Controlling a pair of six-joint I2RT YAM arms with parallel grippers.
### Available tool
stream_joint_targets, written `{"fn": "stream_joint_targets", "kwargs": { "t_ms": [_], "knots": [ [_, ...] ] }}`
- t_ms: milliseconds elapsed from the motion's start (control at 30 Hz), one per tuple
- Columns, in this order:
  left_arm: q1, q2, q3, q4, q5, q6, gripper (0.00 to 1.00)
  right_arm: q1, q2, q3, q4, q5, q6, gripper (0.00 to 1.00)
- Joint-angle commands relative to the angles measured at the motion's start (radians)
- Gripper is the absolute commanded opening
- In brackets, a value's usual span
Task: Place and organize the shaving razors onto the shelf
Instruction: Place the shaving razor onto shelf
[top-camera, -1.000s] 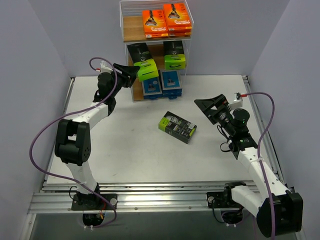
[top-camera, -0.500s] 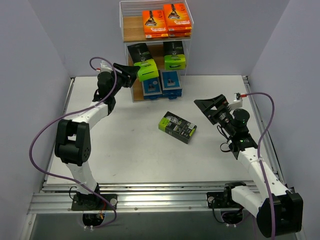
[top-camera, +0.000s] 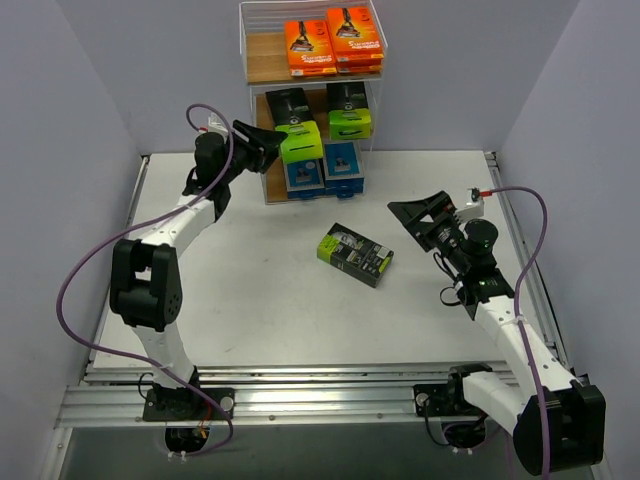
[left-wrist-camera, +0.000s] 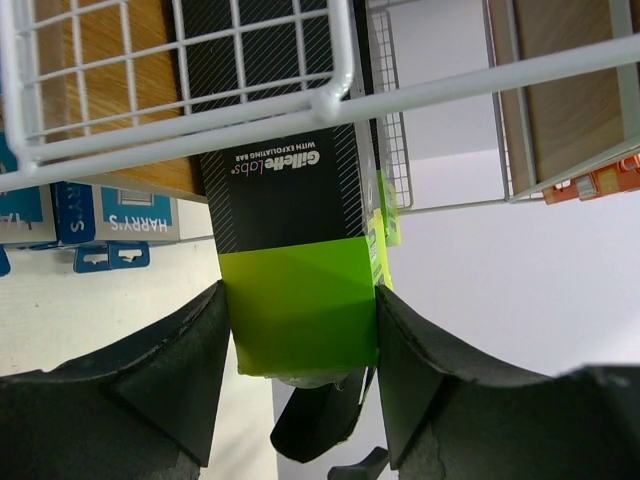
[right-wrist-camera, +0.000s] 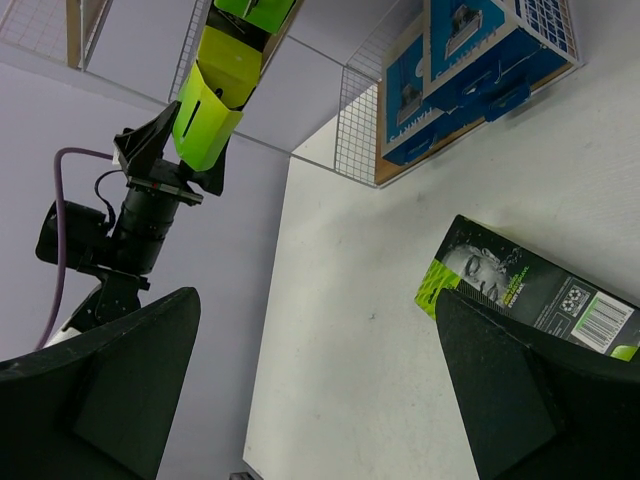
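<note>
As the left arm (top-camera: 175, 225) reaches far to the shelf (top-camera: 262, 60)'s middle tier, the left gripper (left-wrist-camera: 300, 305) clamps a Gillette Labs pack (left-wrist-camera: 285, 215), one of three black-and-lime; the right gripper (top-camera: 425, 210) hovers wide open.

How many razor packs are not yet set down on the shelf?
2: one black-and-green pack lies on the table before the shelf; a second pack is held by the left gripper at the middle tier. Others may be hidden.
</note>
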Motion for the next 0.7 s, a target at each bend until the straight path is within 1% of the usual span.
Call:
{"fn": "stream_joint_targets", "kwargs": {
  "t_ms": [0, 200, 667],
  "knots": [
    [-0.014, 0.007, 0.108, 0.009, 0.081, 0.041, 0.48, -0.004, -0.021, -0.009, 0.055, -0.010, -0.010, 1.00],
    [-0.025, 0.065, 0.190, -0.031, 0.124, 0.076, 0.48, -0.004, -0.025, -0.013, 0.054, -0.005, -0.016, 1.00],
    [-0.034, 0.140, 0.288, -0.060, 0.149, 0.107, 0.48, -0.003, -0.018, -0.019, 0.057, 0.001, -0.027, 1.00]
  ]
}}
